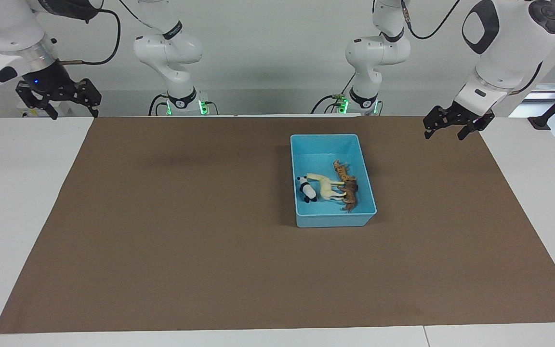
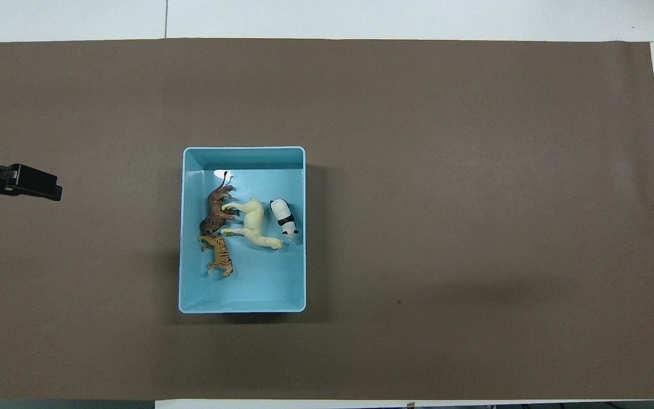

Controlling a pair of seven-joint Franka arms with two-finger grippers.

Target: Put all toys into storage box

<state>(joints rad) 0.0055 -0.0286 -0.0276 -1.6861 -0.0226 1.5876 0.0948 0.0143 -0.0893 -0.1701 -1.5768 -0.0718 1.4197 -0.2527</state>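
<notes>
both arms raised, left still, right moving; left gripper (image 1: 452, 127) and right gripper (image 1: 58, 99) seemingly open.

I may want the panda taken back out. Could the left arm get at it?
Probably yes: the panda lies uncovered in the open storage box, beside the cream horse; the left gripper is up at the table's edge.

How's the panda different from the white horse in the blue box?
The panda is black and white; the white horse is plain cream. The panda is small and rounded, while the horse is longer, with slim legs. The panda lies by the box wall; the horse touches the brown animal. Both lie in the storage box.
</notes>
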